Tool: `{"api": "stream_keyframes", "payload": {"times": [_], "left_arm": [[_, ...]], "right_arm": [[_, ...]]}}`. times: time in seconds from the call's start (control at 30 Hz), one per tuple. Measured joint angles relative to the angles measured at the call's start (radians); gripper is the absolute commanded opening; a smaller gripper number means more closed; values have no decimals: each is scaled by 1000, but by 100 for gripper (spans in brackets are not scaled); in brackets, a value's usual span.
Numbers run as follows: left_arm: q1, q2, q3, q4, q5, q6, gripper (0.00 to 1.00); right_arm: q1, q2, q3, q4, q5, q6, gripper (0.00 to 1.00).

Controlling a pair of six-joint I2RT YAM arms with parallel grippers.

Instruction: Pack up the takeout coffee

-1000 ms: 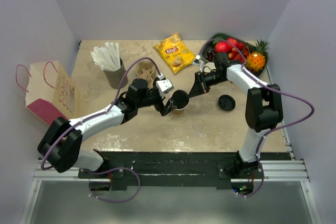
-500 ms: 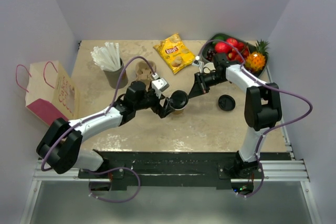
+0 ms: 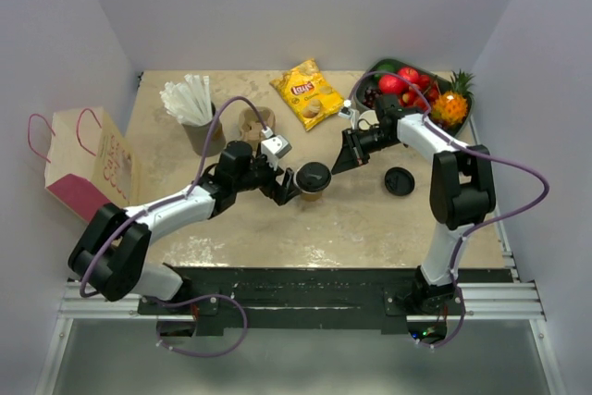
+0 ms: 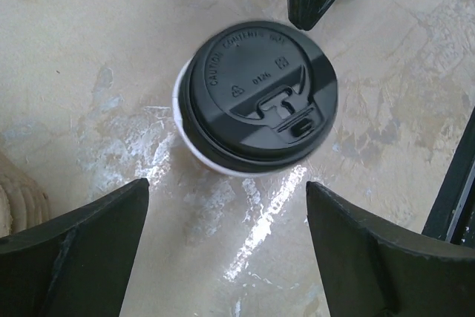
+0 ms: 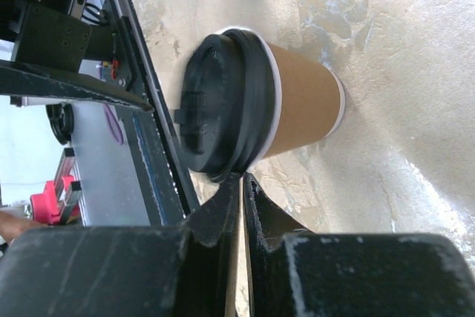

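Note:
The takeout coffee (image 3: 313, 179), a tan paper cup with a black lid, stands upright on the table's middle. My left gripper (image 3: 288, 188) is open and empty just left of it. In the left wrist view the lidded cup (image 4: 256, 98) sits beyond the gap between my wide-apart fingers (image 4: 74, 257), not between them. My right gripper (image 3: 340, 162) is shut on the lid's rim, just right of the cup. In the right wrist view its closed tips (image 5: 241, 183) sit at the rim of the lid (image 5: 223, 105), beside the cup wall (image 5: 300, 102).
A loose black lid (image 3: 400, 180) lies right of the cup. A tan cup (image 3: 254, 122) carrier, a straw holder (image 3: 196, 117), a chips bag (image 3: 307, 92) and a fruit tray (image 3: 407, 85) with a pineapple (image 3: 451, 104) stand at the back. A paper bag (image 3: 88, 164) stands far left.
My left gripper has drawn back to the left, away from the cup, and its wrist has turned. The cup and my right gripper have barely moved.

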Motion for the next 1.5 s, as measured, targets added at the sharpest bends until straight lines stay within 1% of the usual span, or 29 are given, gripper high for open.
{"api": "stream_keyframes", "payload": {"times": [0.6,0.67,0.73,0.8,0.87,1.1,1.3,1.5], "left_arm": [[13,45,-28,2,6,2,90],[13,45,-28,0,11,2,92],[13,45,-28,-2,21,2,95],[13,41,-28,-10,32,2,95],[16,30,-27,-16,45,0,96],[22,32,58,-6,74,-56,94],[24,107,147,15,52,-79,93],[24,163,178,14,49,-77,92]], "right_arm": [[0,16,0,7,1,2,11],[0,16,0,7,0,0,18],[0,16,0,2,-7,-10,29],[0,16,0,-3,-16,-25,34],[0,14,0,-8,-27,-50,36],[0,-7,0,-10,-31,-105,39],[0,-6,0,-10,-28,-115,39],[0,-6,0,-10,-29,-121,39]]}}
